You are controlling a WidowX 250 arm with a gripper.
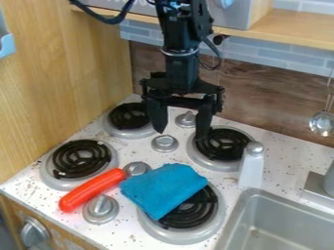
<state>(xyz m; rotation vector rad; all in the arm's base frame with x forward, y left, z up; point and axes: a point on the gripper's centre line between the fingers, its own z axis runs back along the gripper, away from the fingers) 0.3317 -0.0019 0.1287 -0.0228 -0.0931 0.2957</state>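
Sausage in red lies by the stovetop's front edge, long axis slanting back toward the blue cloth, which partly covers the burner beside the sink. Frontward of the wide-open, empty gripper lie both, the cloth nearer.

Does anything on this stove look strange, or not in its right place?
Yes. The blue cloth lies partly over the coil of the near right burner, an odd place for fabric. The red sausage-shaped object lies loose beside the near left burner, in no pan. I see no clear spill.
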